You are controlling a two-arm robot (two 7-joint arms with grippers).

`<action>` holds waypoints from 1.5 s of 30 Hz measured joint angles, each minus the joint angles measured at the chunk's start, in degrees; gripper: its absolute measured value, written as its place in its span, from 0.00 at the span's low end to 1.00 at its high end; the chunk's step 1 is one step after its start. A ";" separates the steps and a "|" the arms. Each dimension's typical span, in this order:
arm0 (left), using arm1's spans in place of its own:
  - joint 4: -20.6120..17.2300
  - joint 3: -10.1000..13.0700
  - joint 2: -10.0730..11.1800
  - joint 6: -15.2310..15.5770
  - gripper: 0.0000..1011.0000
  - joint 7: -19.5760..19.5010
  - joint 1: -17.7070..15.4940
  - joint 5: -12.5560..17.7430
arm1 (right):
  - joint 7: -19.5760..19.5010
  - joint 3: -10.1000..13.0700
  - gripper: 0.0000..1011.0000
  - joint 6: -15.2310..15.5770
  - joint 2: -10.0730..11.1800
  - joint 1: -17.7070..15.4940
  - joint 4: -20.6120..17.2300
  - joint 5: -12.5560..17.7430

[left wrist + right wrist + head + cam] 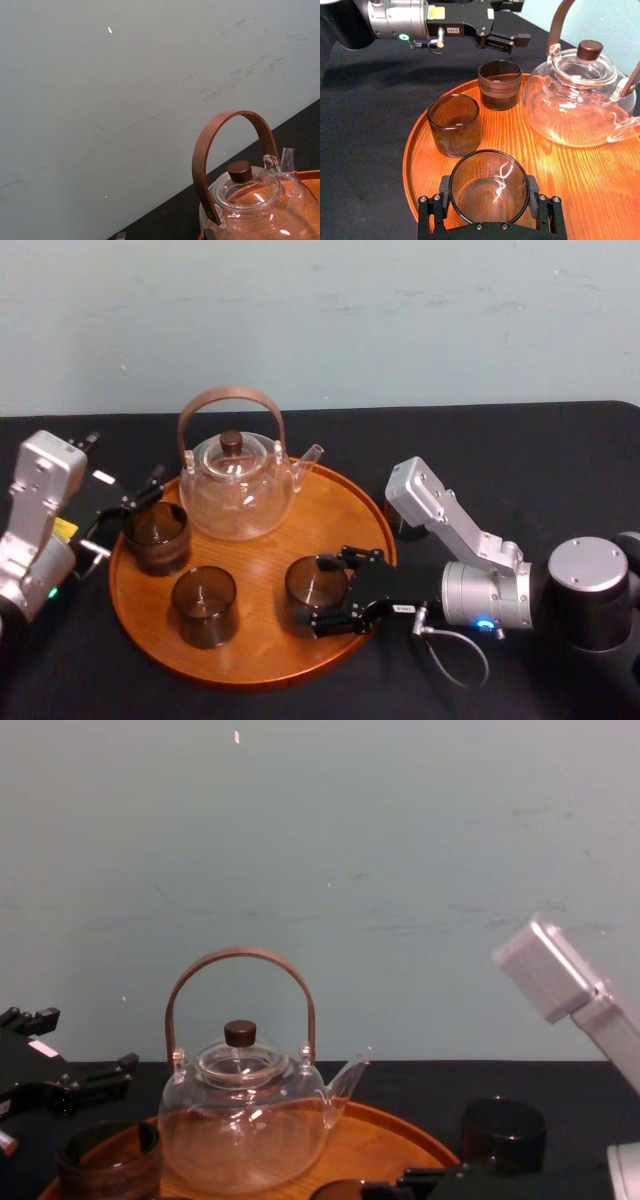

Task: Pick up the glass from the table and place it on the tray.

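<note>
Glass [316, 580] stands upright on tray [340, 510], mouth up, long axis vertical, right tool [322, 595] clamped around it. Left tool [130, 512] hangs open at the tray's left rim.

The left wrist view cuts off the glass teapot [250, 200] below its lid. The chest view's edge crops the glass [315, 582] clamped in the right gripper's [316, 593] jaws; behind them stands a dark cup [503, 1130].

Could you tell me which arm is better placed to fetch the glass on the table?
Right: the glass stands off the tray's right rim, near the right gripper; the left gripper is across it.
</note>
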 joint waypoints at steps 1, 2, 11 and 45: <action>0.00 0.00 0.00 0.00 0.99 0.00 0.00 0.00 | -0.07 -0.03 0.89 0.04 -0.03 0.00 0.07 -0.04; 0.00 0.00 0.00 0.00 0.99 0.00 0.00 0.00 | -0.14 -0.05 0.89 0.08 -0.05 -0.01 0.11 -0.07; 0.00 0.00 0.00 0.00 0.99 0.00 0.00 0.00 | -0.66 -0.13 0.89 0.61 -0.32 -0.10 0.68 -0.58; 0.00 0.00 0.00 0.00 0.99 0.00 0.00 0.00 | -0.83 -0.12 0.99 0.65 -0.31 -0.14 0.67 -0.93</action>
